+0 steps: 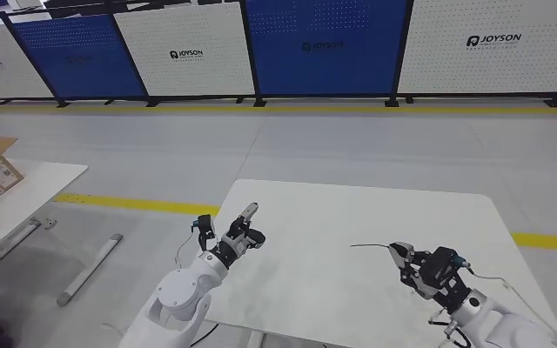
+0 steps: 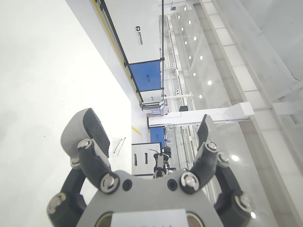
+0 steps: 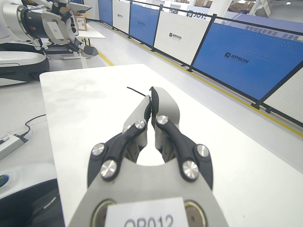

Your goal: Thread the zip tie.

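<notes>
Progress: early. Zip tie (image 1: 369, 247) pinched at one end, no loop formed, tail not passed through any head. Threading itself not yet begun, judging from the straight free length.
Done so far: tie held off the table (image 1: 348, 209) at its near right part.
Left to do: probably bring the two ends together, line the tail up with the head slot, push it through.
Right gripper (image 1: 400, 254): pressed together on the zip tie, which sticks out leftward past the fingertips towards the other arm.
Left gripper (image 1: 254, 224): spread wide, holding nothing, at the table's left edge and well apart from the tie.
Zip tie shape: thin, black, almost straight with a slight bend, tapering to a fine point at the free end (image 3: 136, 91). Head hidden between the fingers or too small to tell.
Zip tie material: looks like a slender flexible plastic strip. Likely springy, and easy to twist in a pinch.
Finger pads (image 2: 97, 128): black, ribbed, rubbery, set on smooth pale grey fingers with round metal screw heads.
Table surface: flat, matt white, rounded corners, faint grey smudges.
Surroundings: pale glossy floor with yellow lines, blue and white perforated panels at the far side.
</notes>
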